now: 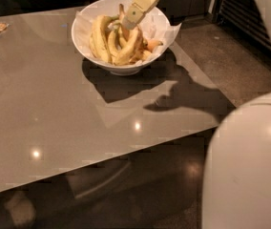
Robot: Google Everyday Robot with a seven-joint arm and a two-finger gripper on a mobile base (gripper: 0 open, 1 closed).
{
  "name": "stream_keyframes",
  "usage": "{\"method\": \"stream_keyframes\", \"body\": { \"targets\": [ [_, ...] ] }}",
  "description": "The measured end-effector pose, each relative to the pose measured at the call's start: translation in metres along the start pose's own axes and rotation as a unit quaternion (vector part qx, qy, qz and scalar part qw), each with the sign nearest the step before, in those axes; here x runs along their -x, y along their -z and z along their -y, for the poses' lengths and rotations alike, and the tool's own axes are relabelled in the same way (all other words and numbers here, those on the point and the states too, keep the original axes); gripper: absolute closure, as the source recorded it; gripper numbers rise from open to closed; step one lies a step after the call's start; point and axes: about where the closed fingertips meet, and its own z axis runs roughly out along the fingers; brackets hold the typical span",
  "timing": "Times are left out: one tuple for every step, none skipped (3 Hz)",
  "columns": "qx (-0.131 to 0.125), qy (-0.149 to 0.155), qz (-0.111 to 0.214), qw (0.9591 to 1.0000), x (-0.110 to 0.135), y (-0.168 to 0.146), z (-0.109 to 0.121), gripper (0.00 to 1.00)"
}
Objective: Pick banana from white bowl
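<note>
We see the white bowl (pixel 122 69) standing on the far part of the grey table (pixel 68 123), toward its right edge, with crinkled white paper (pixel 170 32) sticking out past the rim. Several bananas lie heaped inside it. The banana (pixel 129 47) of the task is the slender, curved, duller one right of the bowl's middle. Its long axis runs on a slant, from a lower end near the front wall of the bowl up and to the right toward the back, and its bend bows out to the right. It leans against the plumper pale bananas (pixel 100 38) on its left, and which end carries the stem we cannot make out.

The gripper (pixel 130 22) comes down from the top edge on a slant, its cream body pointing down and to the left, and its tip sits inside the rim, just above the banana's upper end and the heap. It stands wide open and holds no fruit; we cannot tell whether it touches any. Its shadow (pixel 183 97) falls on the table in front of the bowl
</note>
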Motion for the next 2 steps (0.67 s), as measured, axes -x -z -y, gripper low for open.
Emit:
{"method": "stream_keyframes", "body": {
  "targets": [
    [0.001,-0.018,-0.005,0.9998,0.010,-0.014,0.011,0.16],
    [0.006,-0.041,-0.009,0.9991,0.012,-0.029,0.024,0.28]
  ]
}}
